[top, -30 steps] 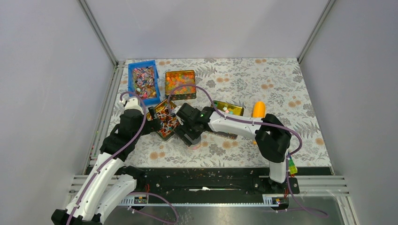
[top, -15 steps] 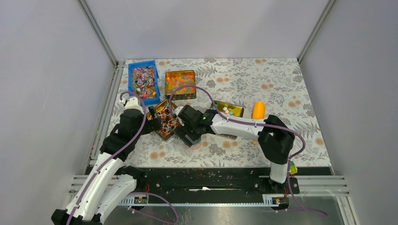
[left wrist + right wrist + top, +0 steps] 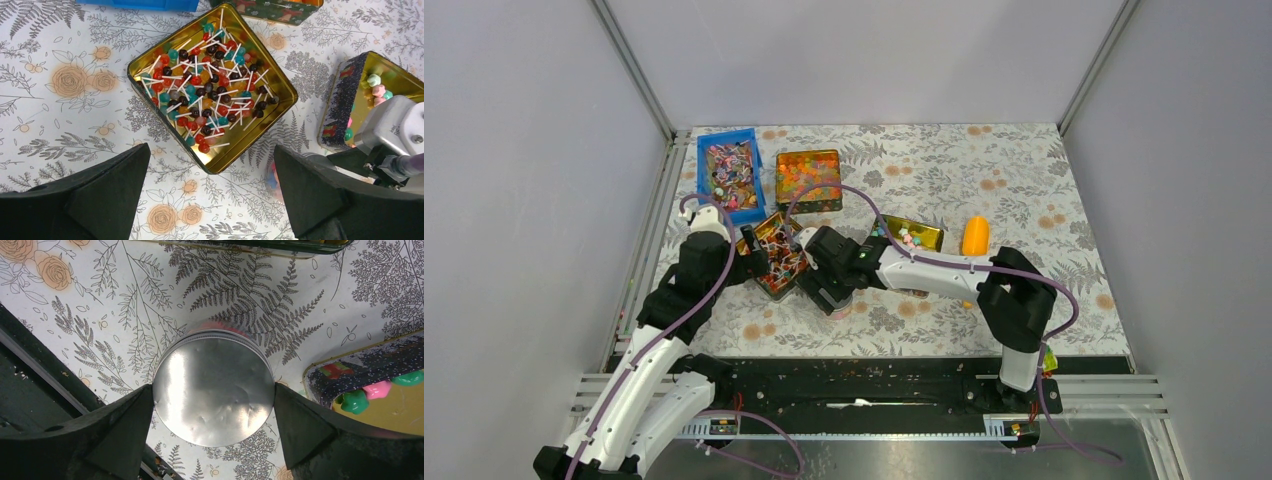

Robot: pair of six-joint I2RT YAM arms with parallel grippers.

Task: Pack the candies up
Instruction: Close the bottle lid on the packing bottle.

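Pastel star-shaped candies [image 3: 376, 86] lie in a gold tin [image 3: 914, 236]; pink and green ones [image 3: 367, 395] show at the right of the right wrist view. My right gripper [image 3: 212, 390] is opening around a round jar with a silver lid [image 3: 214, 365], one finger at each side. The jar stands on the floral cloth between the tins, with pink and blue pieces blurred inside it [image 3: 272, 177]. My left gripper [image 3: 211, 150] hangs open and empty over the near corner of a gold tin of lollipops [image 3: 150, 65]. In the top view it [image 3: 759, 265] is left of the right gripper [image 3: 834, 293].
A blue bin of wrapped sweets [image 3: 703, 172] and a tin of orange beads [image 3: 809, 178] stand at the back left. An orange object [image 3: 975, 234] lies right of the candy tin. The black rail at the table's near edge [image 3: 30, 390] is just in front of the jar.
The right gripper has opened slightly and stayed in place at the jar. The left arm has stayed put.
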